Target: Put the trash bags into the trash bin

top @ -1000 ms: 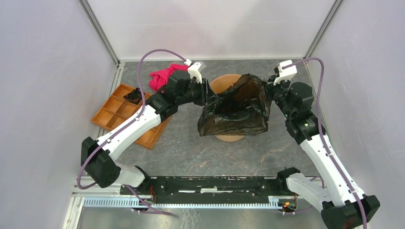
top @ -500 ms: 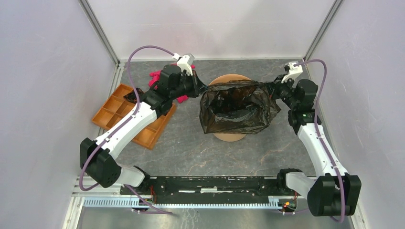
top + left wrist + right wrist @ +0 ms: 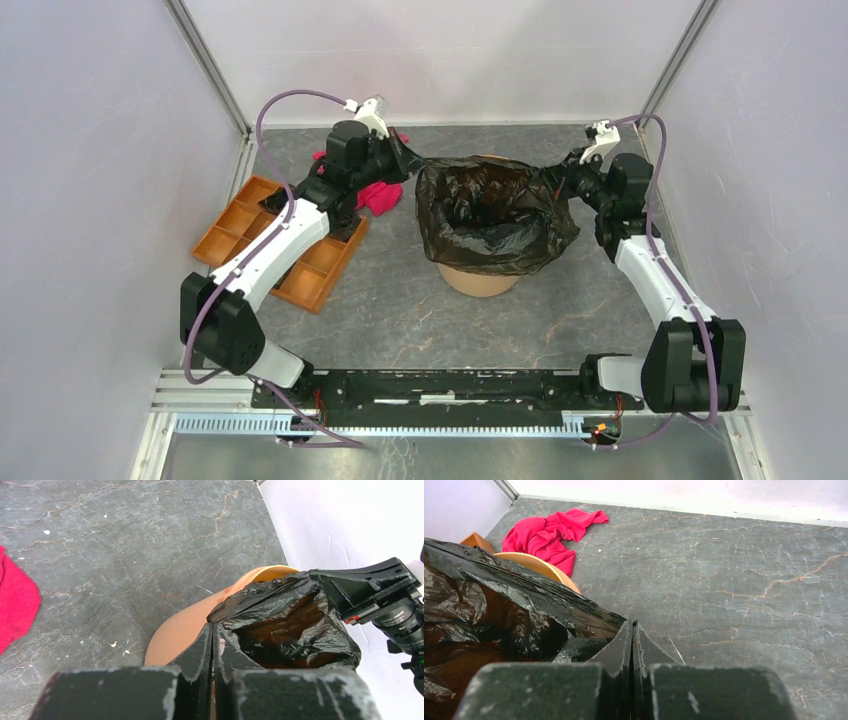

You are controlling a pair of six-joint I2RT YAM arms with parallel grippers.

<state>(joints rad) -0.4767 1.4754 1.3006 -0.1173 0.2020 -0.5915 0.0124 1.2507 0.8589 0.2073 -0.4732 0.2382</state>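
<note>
- I have one trash bag (image 3: 497,215), black and creased, spread mouth-up between my two sets of jaws. Its film hangs down over the rim and upper wall of the trash bin (image 3: 480,281).
- The bin stands below the line between the jaws, about midway. From above, only its lower orange wall shows under the bag's hem.
- In the left wrist view, more of the bin's bare wall and a slice of its rim show just ahead of the fingertips. The bag's open mouth is right beyond them.
- The left gripper (image 3: 409,161) is clamped onto the bag's edge at the corner nearest it. Its fingers are pressed together with film pinched at their tips.
- The right gripper (image 3: 561,180) is closed the same way on the opposite edge. In its wrist view, black film runs right into the seam between the fingers.
- Across the bag from the left jaws I can see the right gripper's body close up against the film.
- A pink-red cloth (image 3: 378,192) lies on the table (image 3: 400,310) just behind and under the left jaws, on the side away from the bag.
- An orange tray (image 3: 235,235) with square compartments sits farther out the same way, partly under the left arm and well apart from the jaws.
</note>
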